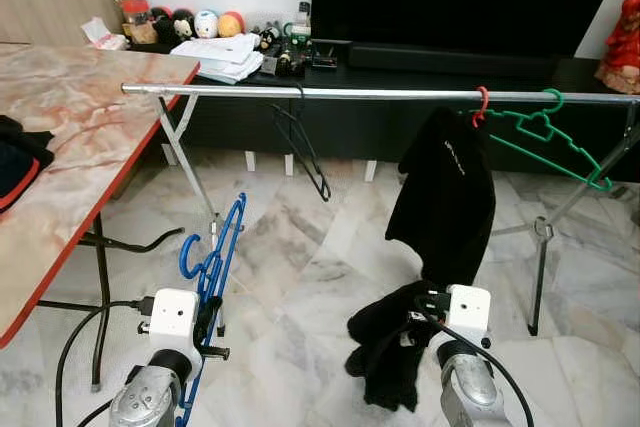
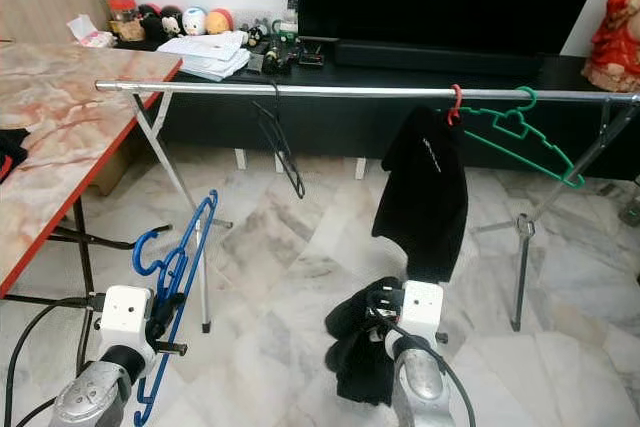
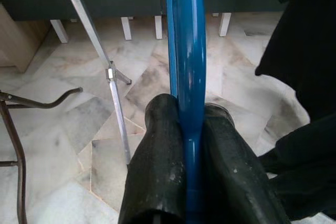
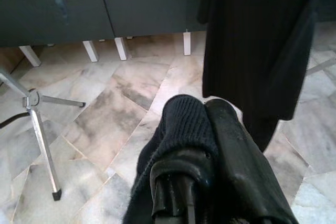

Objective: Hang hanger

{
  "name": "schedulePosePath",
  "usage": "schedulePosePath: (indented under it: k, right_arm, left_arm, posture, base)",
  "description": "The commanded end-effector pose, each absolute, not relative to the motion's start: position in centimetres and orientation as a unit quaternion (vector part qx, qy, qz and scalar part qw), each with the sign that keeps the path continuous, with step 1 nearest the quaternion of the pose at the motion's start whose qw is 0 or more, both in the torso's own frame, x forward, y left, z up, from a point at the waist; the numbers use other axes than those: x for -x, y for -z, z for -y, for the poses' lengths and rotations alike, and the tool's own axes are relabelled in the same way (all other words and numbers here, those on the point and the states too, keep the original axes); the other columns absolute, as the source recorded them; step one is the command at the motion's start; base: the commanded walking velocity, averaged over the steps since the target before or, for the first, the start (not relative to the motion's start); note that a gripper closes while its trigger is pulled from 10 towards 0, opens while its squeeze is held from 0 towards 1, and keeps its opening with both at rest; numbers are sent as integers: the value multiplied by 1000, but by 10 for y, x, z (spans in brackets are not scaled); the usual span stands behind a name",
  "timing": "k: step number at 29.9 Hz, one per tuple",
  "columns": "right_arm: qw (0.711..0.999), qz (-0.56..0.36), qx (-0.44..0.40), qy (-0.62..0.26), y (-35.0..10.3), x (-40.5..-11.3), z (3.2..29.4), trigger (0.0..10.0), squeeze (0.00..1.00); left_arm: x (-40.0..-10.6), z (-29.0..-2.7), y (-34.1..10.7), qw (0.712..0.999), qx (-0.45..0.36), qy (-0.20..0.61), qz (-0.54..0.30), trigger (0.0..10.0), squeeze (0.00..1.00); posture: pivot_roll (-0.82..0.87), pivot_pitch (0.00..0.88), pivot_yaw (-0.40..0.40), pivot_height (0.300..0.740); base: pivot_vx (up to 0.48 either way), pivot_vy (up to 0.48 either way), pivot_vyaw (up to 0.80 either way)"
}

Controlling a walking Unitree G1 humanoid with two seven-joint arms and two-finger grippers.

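We are clamping a blue hanger (image 1: 212, 257) in our left gripper (image 3: 190, 129), and our right gripper (image 4: 207, 129) is pinching black cloth (image 1: 385, 347) below the rail (image 1: 380, 94).

Almost nothing can be read in these pictures. The black garment (image 1: 443, 197) hanging on the metal rail (image 1: 380, 94) carries a short line of small white lettering near its upper edge, running slantwise, but the letters are too small and blurred to make out. The stack of white papers (image 1: 222, 53) on the dark cabinet shows no print that can be told. The small jars and figures behind the papers bear no readable labels.
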State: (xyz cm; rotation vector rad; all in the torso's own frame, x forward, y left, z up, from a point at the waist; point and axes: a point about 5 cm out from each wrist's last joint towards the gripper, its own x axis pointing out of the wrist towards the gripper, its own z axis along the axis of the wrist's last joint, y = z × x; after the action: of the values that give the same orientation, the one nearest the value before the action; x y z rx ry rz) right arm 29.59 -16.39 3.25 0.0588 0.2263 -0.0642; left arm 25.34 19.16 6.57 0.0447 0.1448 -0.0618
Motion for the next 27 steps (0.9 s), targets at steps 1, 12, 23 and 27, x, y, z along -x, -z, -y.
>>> schedulePosePath:
  k: [1, 12, 23, 27]
  right_arm:
    - [993, -105, -32, 38, -35, -298, 166, 10000, 0]
    - [993, -105, -31, 39, -35, -298, 166, 10000, 0]
    - [993, -105, -31, 37, -35, -299, 165, 10000, 0]
    - [993, -105, -31, 37, -36, -300, 164, 10000, 0]
  left_arm:
    - [-253, -191, -64, 996, -25, 33, -75, 10000, 0]
    - [-252, -192, -65, 997, -24, 28, -73, 10000, 0]
    - [-252, -195, -67, 997, -26, 23, -67, 10000, 0]
    - [-253, -196, -68, 997, -27, 23, -67, 10000, 0]
  posture:
    - [85, 71, 25, 740]
    - [90, 78, 22, 740]
    - [96, 80, 20, 740]
    - [96, 81, 20, 740]
  base:
    - [-259, 0, 0]
    - [-283, 0, 0]
    - [-288, 0, 0]
    - [-290, 0, 0]
